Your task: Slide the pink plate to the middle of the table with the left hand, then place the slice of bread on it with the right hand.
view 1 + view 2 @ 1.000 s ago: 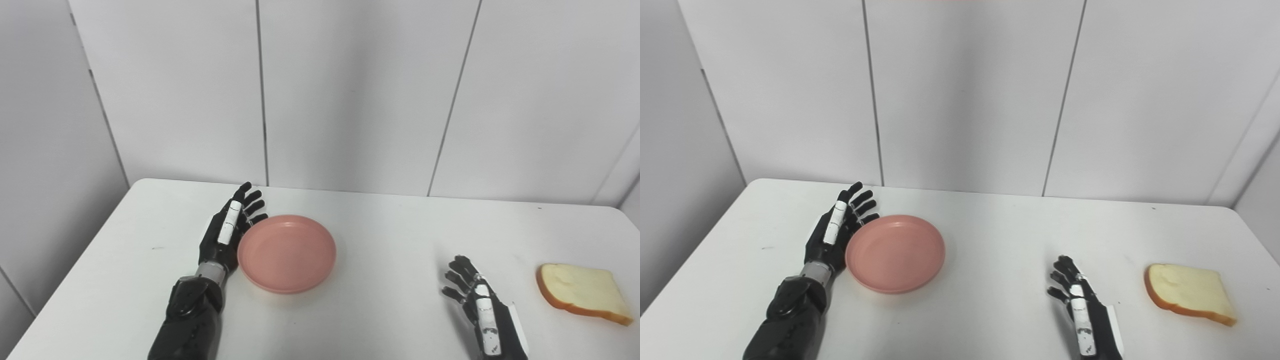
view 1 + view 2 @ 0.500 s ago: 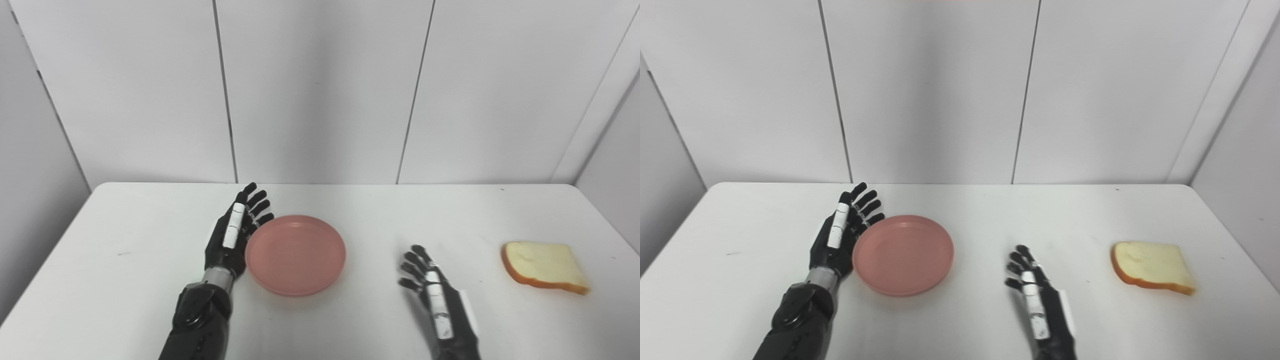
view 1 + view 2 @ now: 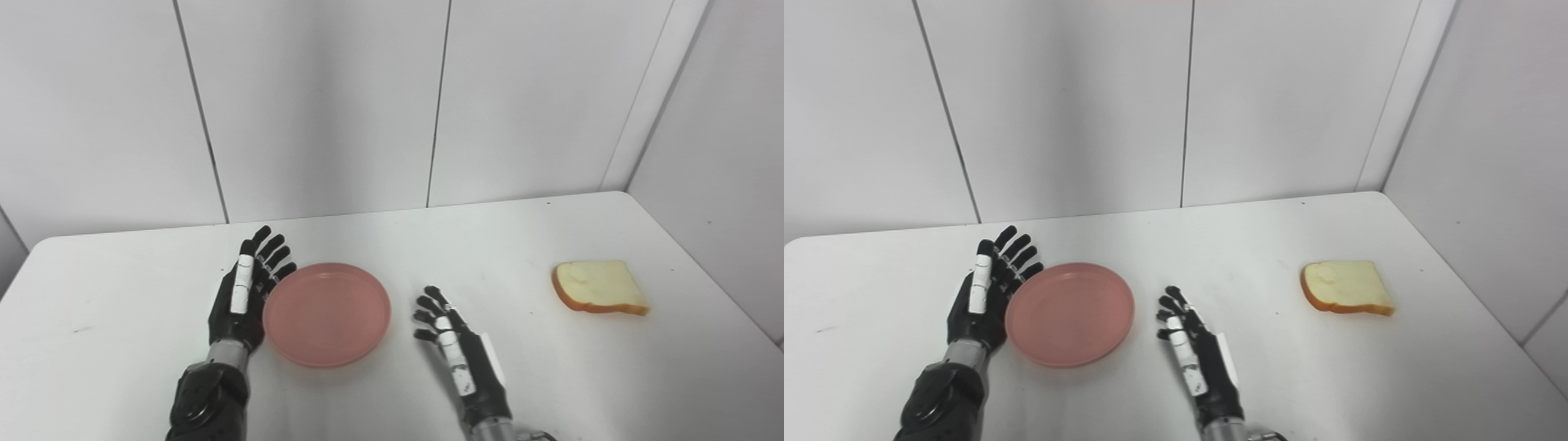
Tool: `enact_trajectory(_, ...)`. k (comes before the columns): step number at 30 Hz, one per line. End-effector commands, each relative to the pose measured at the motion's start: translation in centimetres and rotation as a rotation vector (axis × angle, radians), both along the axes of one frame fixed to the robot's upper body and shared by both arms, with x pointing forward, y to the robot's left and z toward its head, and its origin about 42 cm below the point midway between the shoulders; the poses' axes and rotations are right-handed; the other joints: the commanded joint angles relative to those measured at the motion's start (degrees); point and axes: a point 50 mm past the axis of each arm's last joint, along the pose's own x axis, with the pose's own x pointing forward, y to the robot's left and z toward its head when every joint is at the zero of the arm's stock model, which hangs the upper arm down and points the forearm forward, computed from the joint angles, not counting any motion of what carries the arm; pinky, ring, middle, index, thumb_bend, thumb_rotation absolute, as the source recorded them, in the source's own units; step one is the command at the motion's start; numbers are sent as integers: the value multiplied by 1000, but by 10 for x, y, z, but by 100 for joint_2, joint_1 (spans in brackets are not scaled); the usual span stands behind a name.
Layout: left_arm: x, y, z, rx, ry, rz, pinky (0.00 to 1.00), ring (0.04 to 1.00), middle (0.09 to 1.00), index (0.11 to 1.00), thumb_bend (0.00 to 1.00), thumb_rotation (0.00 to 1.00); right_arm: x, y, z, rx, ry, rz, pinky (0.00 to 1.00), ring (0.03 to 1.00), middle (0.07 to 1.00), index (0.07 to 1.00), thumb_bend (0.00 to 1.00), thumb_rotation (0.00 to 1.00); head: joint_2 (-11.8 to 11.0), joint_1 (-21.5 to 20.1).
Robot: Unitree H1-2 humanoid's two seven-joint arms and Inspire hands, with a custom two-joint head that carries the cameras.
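Note:
The pink plate (image 3: 327, 312) lies flat on the white table (image 3: 551, 380). My left hand (image 3: 245, 294) is open, fingers straight, its edge against the plate's left rim. My right hand (image 3: 453, 346) is open and empty on the table just right of the plate, apart from it. The slice of bread (image 3: 597, 286), white with an orange-brown crust, lies flat at the far right of the table, well away from my right hand. In the right eye view the plate (image 3: 1069, 312) and the bread (image 3: 1345, 286) show the same way.
White wall panels (image 3: 318, 104) stand behind the table's far edge. A side wall (image 3: 723, 141) runs close along the table's right edge, near the bread.
The camera has turned to the right, shifting the whole picture left. The left hand stays against the plate's left rim. The plate and right hand are now closer together, apart from the camera shift.

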Motion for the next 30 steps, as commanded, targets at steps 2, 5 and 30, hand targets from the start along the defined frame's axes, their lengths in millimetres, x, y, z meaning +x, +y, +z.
enact_trajectory(2, -13, 0, -33, 37, 141, -22, 735, 858, 867, 850, 926, 767, -7, 13, -13, 9, 63, -17, 738, 825, 855, 869, 739, 1000, 1, -179)
enact_trajectory(5, -14, 2, -35, 33, 147, -26, 736, 866, 867, 853, 910, 769, -5, 17, -14, -2, 62, -19, 737, 831, 857, 868, 738, 1000, -14, -330)
enact_trajectory(30, -17, -16, -55, 34, 188, -26, 825, 878, 854, 851, 931, 744, -4, -45, 72, -541, -285, -162, 993, 980, 987, 955, 806, 1000, -97, -294)
